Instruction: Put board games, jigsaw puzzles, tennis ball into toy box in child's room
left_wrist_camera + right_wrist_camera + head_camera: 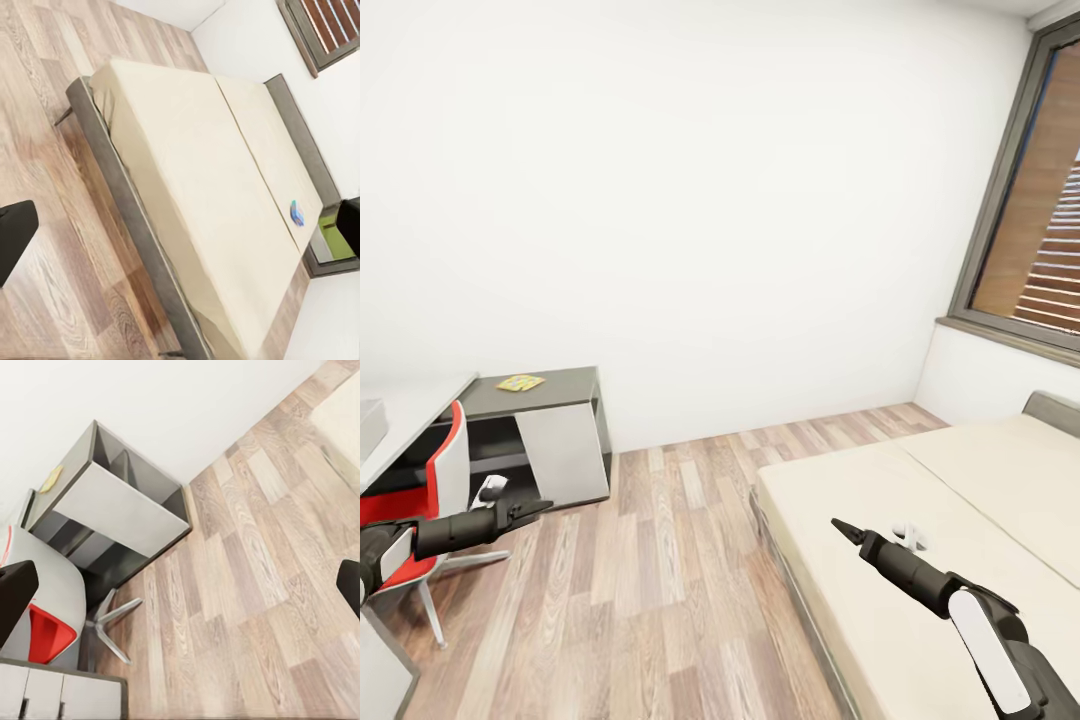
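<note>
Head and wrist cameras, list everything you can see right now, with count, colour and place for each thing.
Bed: one, beige mattress on a grey frame, right side of the room under the window.
Blue game: one, small, on the mattress near the headboard end.
Green item: one, at the bed's end by the left wrist view's edge; too cut off to name.
Desk: one, grey top, dark frame, white front, against the far wall at left.
Puzzle: one, yellow with other colours, flat on the desk top.
Chair: one, red and white, by the desk.
Window: one, grey frame, upper right.
Floor: wood planks.
Left gripper: black, over the floor beside the chair.
Right gripper: black, over the mattress.
</note>
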